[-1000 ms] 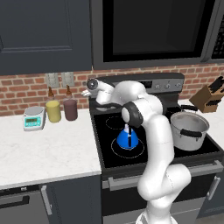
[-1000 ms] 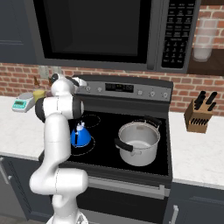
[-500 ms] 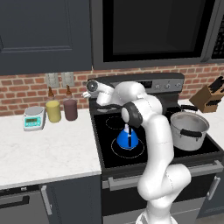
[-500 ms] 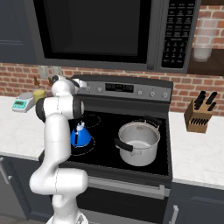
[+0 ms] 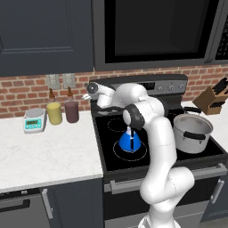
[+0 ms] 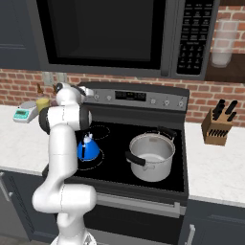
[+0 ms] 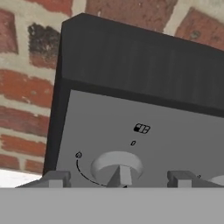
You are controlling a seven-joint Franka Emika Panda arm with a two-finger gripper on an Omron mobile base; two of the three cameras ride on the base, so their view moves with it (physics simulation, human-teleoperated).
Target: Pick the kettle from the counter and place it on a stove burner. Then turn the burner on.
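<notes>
the kettle [image 5: 130, 140] is already off the white surface [image 5: 44, 156] and sits upright inside the large white-ringed stove burner [image 5: 141, 153] at the front left of the black glass, well apart from the silver pot [image 5: 191, 132] on the right side of the same glass — so the placing looks done and the step in hand, as i judge it, is turning the burner on. the arm reaches over and behind the kettle to the far left end of the grey control panel [image 6: 143, 97] at the back of the stove, and the gripper [image 7: 118, 178] is right up at the leftmost knob [image 7: 117, 167] there. seen from the hand, that round knob with its raised ridge lies between the two fingertips [image 7: 54, 178], which stand on either side of it with bare panel showing between each tip and the knob; the jaws are spread and grasping nothing that i can see. above the knob is a small burner marking on the panel, too small for me to say which ring it stands for. the next move, i'd think, calls for the jaws to close squarely across the ridge and then for the wrist to roll along the thin arc drawn beside the knob — a grip off centre could slip round it without turning it.
</notes>
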